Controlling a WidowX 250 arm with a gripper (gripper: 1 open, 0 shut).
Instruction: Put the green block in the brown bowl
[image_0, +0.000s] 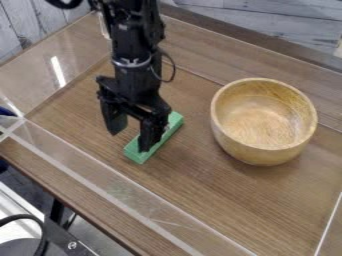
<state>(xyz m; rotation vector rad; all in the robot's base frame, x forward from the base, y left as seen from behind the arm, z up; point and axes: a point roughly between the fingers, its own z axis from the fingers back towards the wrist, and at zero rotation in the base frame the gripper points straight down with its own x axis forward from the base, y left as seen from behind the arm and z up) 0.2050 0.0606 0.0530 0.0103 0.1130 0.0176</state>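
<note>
The green block lies flat on the wooden table, left of the brown bowl, with its long axis running diagonally. My black gripper hangs over the block's near-left end, fingers pointing down and open. One finger stands left of the block, the other over its middle. The middle part of the block is hidden behind a finger. I cannot tell whether the fingertips touch the block. The bowl is empty.
A low clear plastic wall runs around the table, along the front-left edge and the back. A clear folded piece stands at the back. Dark chair parts show below the table at bottom left.
</note>
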